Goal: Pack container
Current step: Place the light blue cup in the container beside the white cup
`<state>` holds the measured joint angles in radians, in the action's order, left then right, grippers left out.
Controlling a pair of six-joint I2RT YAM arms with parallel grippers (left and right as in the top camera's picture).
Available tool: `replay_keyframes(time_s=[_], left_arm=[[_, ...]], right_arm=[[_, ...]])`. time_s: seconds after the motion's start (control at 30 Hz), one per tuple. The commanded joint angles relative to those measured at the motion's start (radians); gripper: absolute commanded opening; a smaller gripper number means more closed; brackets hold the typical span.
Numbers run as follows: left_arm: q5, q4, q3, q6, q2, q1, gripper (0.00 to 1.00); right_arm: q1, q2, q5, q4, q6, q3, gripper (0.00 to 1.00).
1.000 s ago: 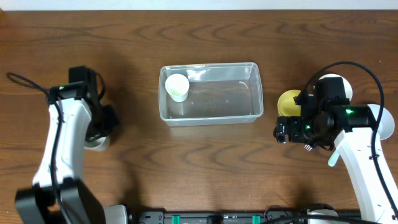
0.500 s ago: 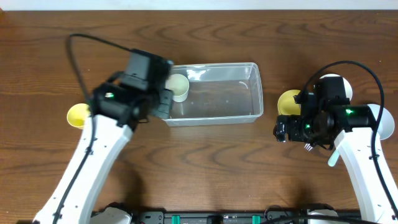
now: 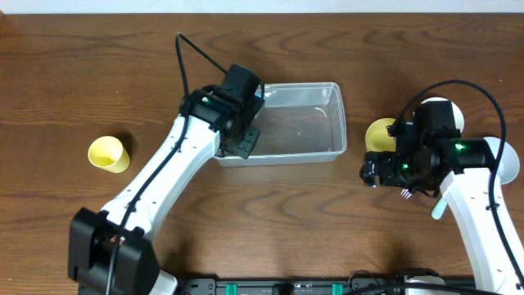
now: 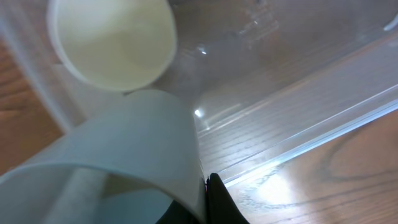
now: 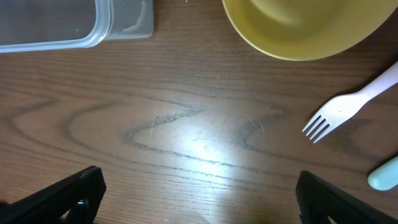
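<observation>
The clear rectangular container (image 3: 299,123) sits at mid-table, and a white cup (image 4: 112,40) stands in its left end. My left gripper (image 3: 243,138) hangs over that left end, shut on the wall of a pale bluish-white cup (image 4: 130,155). One dark finger (image 4: 216,202) presses the held cup's outside, just beside the white cup. In the overhead view the arm hides both cups. My right gripper (image 3: 372,173) stands open above bare wood, right of the container, with nothing between its fingers (image 5: 62,199).
A yellow cup (image 3: 109,152) stands alone at the far left. A yellow bowl (image 3: 379,133) sits right of the container, next to my right gripper. A white fork (image 5: 348,109) and a pale blue handle (image 5: 382,174) lie near it. A white bowl (image 3: 444,109) is partly hidden behind the right arm.
My left arm has swung from the table's left side to over the container's left end, carrying the pale cup. The yellow cup has come into view. The right arm has not moved.
</observation>
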<state>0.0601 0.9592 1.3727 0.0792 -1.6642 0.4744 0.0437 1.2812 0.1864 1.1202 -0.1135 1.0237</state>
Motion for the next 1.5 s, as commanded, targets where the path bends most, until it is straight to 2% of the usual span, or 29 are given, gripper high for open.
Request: replay_keyframes(time_s=[0.0, 0.2, 0.4, 0.5, 0.53, 0.57, 0.93, 1.03, 1.1, 1.17, 1.2, 1.33, 1.47], left_arm=[[0.045, 0.000, 0.008, -0.007, -0.035, 0.001, 0.06], [0.045, 0.008, 0.008, -0.020, -0.098, 0.001, 0.06], [0.045, -0.009, 0.008, -0.020, -0.136, -0.008, 0.12], [0.045, -0.024, 0.008, -0.020, -0.136, -0.020, 0.17], [0.045, -0.024, 0.008, -0.020, -0.136, -0.024, 0.23], [0.045, -0.023, 0.008, -0.020, -0.136, -0.027, 0.25], [0.031, 0.010, 0.061, -0.020, -0.101, -0.031, 0.34], [-0.015, 0.076, 0.152, -0.019, -0.056, -0.031, 0.47], [-0.074, 0.138, 0.234, -0.020, -0.015, -0.031, 0.51], [-0.130, 0.182, 0.300, -0.022, 0.026, -0.041, 0.62], [-0.160, 0.198, 0.330, -0.036, 0.051, -0.055, 0.70], [-0.193, 0.204, 0.351, -0.081, 0.121, -0.158, 0.74], [-0.192, 0.235, 0.347, -0.200, 0.124, -0.359, 0.77]], right_arm=[[-0.004, 0.001, -0.002, -0.001, 0.002, 0.018, 0.99], [-0.004, 0.001, -0.002, 0.003, 0.002, 0.018, 0.99], [-0.004, 0.001, -0.002, 0.003, 0.002, 0.018, 0.99], [-0.004, 0.001, -0.002, 0.005, 0.002, 0.018, 0.99], [-0.004, 0.001, -0.002, 0.005, 0.002, 0.018, 0.99], [-0.004, 0.001, -0.002, 0.005, 0.002, 0.018, 0.99], [-0.004, 0.001, -0.002, 0.006, 0.002, 0.018, 0.99], [-0.004, 0.001, -0.002, 0.005, 0.002, 0.018, 0.99], [-0.004, 0.001, -0.002, 0.006, 0.002, 0.018, 0.99], [-0.004, 0.001, -0.002, 0.006, 0.002, 0.018, 0.99], [-0.004, 0.001, -0.002, 0.006, 0.002, 0.018, 0.99], [-0.004, 0.001, -0.002, 0.005, 0.002, 0.018, 0.99], [-0.004, 0.001, -0.002, 0.007, 0.002, 0.018, 0.99]])
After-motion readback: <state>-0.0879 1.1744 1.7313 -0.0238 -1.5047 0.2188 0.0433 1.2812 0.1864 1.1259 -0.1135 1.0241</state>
